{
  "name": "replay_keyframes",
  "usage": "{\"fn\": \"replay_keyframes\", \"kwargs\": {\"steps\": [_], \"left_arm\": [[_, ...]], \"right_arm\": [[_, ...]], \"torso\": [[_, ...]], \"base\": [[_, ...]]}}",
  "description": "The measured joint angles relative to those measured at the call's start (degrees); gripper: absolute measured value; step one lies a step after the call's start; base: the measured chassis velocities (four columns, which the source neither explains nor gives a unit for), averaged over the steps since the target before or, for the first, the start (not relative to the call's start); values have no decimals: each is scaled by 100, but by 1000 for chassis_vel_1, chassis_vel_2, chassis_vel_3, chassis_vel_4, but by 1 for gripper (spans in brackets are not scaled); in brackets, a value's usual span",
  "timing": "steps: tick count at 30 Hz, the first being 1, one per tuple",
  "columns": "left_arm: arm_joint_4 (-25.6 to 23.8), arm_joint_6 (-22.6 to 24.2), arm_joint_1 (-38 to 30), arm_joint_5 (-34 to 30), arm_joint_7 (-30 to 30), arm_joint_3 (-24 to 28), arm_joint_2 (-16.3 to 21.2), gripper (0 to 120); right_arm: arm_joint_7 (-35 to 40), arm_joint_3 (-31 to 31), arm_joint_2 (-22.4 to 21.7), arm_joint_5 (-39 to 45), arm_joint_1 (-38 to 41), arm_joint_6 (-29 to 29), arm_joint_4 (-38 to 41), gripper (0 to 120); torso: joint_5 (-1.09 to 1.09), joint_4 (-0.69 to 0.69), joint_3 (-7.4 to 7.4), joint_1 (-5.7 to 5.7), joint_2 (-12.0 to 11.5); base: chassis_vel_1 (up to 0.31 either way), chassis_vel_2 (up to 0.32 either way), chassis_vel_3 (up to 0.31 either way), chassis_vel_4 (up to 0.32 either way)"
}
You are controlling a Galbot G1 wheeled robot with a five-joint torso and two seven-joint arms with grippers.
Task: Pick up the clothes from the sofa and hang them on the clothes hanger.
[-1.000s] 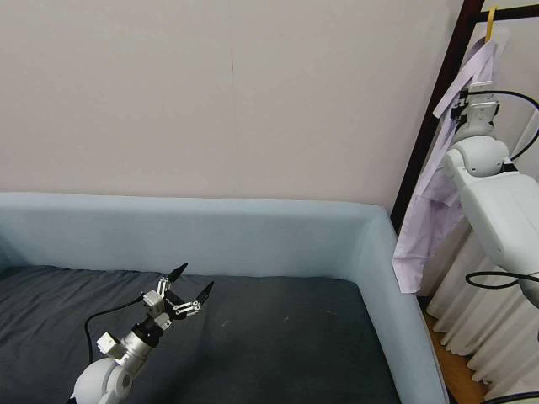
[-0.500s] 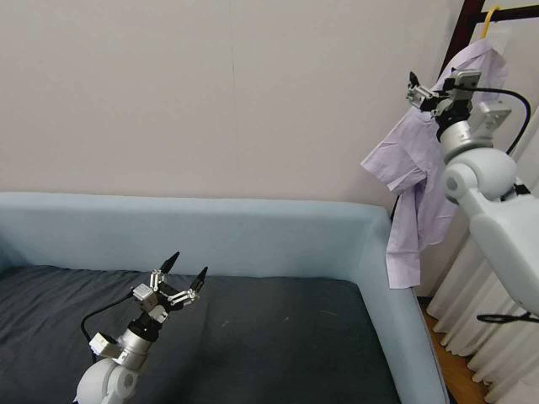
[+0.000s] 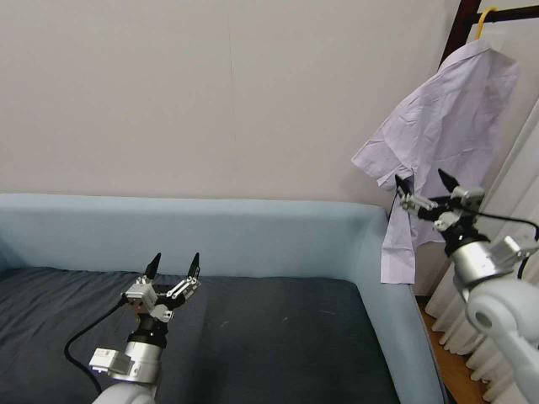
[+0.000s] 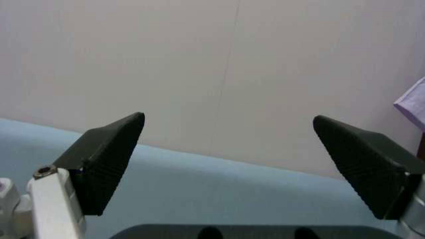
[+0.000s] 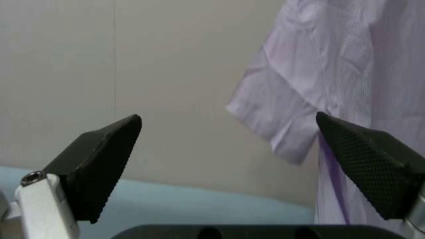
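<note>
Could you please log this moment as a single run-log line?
shirt: hanging on yellow hanger | right gripper: open, empty, in front of shirt's lower part | left gripper: open, empty, over sofa seat

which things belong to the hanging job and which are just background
Job: lilac short-sleeved shirt on yellow hanger, dark rack pole, pale blue sofa, right gripper open by the shirt, left gripper open over the sofa.
Background: beige wall, white curtain.

My left gripper (image 3: 175, 261) has two black, wedge-shaped fingers (image 4: 106, 159) with finely textured pads, mounted on silver metal linkages. A screw head (image 4: 44, 172) sits in the pale bracket at one finger's base. A black cable (image 3: 76, 341) runs beside my silver wrist (image 3: 139, 358). My right gripper (image 3: 419, 181) is built alike, on a rounded white arm (image 3: 505, 320).
</note>
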Motion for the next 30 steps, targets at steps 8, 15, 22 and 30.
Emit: {"fn": "replay_keyframes", "kwargs": {"steps": [8,15,22,30], "left_arm": [[-282,238,652,730,261,546,-436,100],[-469,384,765,834,603,531,-515,100],[-471,386,754,826,618,521,-508,100],[-462,379,744,810,621,518,-499,100]], "right_arm": [[40,735,1453,-1189,-1729,-17,545,100],[-187,1040,2214,-1929,-2471,305,601,100],[-196,1026,2216,-1930,-2457,331,576,100],[-196,1008,2196,-1908,-2424,332,562,100]], "torso": [[0,-9,0,0,0],[-1,-8,0,1,0],[-1,-6,1,1,-1],[-1,-7,1,1,-1]], "base": [[0,0,0,0],[0,0,0,0],[0,0,0,0],[0,0,0,0]]}}
